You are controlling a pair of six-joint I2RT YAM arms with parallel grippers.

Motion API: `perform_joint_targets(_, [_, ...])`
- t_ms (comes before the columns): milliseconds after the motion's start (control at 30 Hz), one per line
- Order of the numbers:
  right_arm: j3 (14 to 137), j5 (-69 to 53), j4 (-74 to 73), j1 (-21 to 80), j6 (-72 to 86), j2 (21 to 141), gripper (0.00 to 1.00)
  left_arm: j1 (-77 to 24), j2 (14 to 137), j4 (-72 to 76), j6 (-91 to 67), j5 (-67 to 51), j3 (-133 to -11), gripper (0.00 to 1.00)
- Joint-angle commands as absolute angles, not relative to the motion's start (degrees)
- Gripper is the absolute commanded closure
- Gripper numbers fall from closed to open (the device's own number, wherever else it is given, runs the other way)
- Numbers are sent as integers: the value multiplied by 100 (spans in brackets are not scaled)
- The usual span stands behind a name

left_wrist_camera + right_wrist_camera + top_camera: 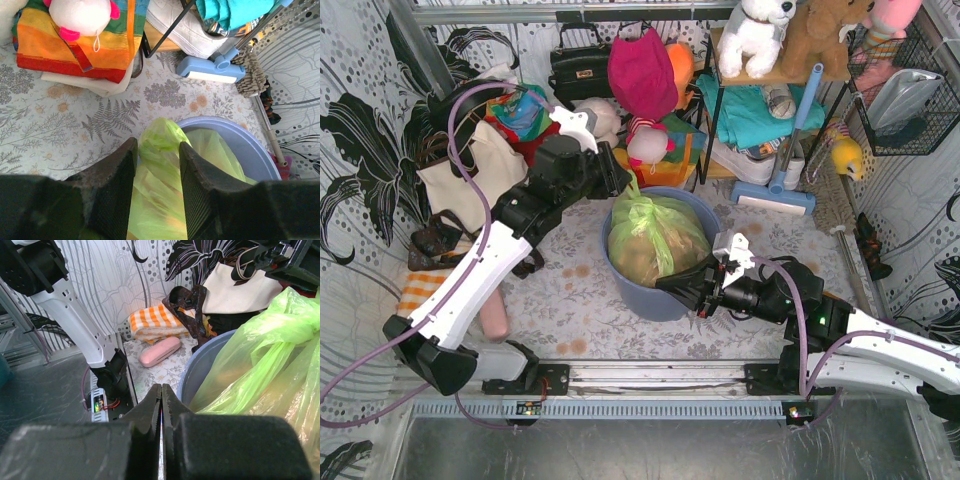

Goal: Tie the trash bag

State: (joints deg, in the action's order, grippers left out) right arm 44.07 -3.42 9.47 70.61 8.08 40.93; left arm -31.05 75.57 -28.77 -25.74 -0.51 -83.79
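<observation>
Nearer: left gripper (157,146), part-open astride neck of trash bag (160,200), neck running straight ahead between jaws; clamped or not, cannot tell. Right gripper (161,392) clenched empty, bag to its right.

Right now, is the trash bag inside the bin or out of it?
Inside: the green trash bag fills the blue bin, its bunched top poking above the rim.
</observation>
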Motion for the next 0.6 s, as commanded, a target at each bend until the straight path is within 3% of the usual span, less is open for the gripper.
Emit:
perform_joint_targets(0, [4435,-273,1237,7084,708,4020,100,-3076,7409,-2900,-2480,68,-8566,54])
perform_joint_targets(167, [4419,-264,1252,7090,691,4025,100,-3076,7393,-2914,-2527,26,-8528,56])
perform_joint_targets(567, [4404,-202,1335,7084,692,3988,100,-3075,7250,-2183,-2900,-516,-8050,43])
